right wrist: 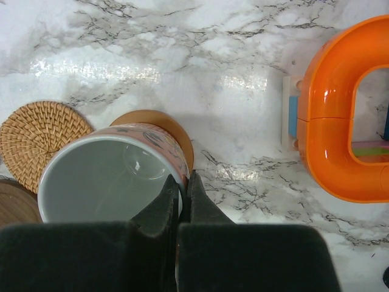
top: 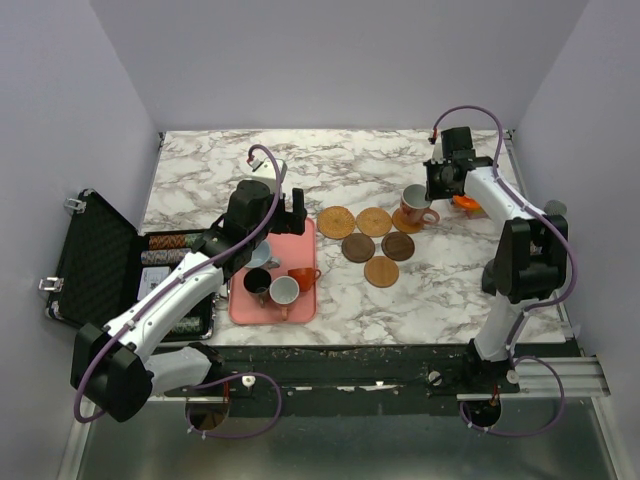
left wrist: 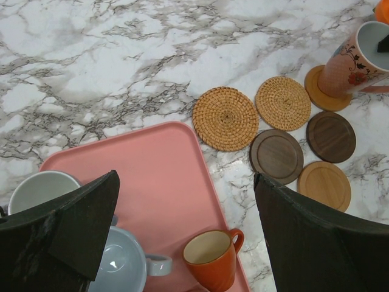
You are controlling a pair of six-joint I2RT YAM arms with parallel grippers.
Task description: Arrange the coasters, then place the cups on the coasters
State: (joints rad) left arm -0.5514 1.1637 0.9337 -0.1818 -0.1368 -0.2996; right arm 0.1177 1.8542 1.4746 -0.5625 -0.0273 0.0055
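One cup is home: the pink cup stands on a light coaster at the far right of the group. The right gripper is clenched on its rim, one finger inside and one outside, near the orange ring. Five more coasters lie bare in a tight cluster just right of the pink tray, so the arranging looks barely begun. The left gripper hangs over the tray, spread wide and gripping nothing. On the tray wait the orange cup, the pale blue cup and a grey-white cup. The overhead view adds a black cup. Most of the placing is left.
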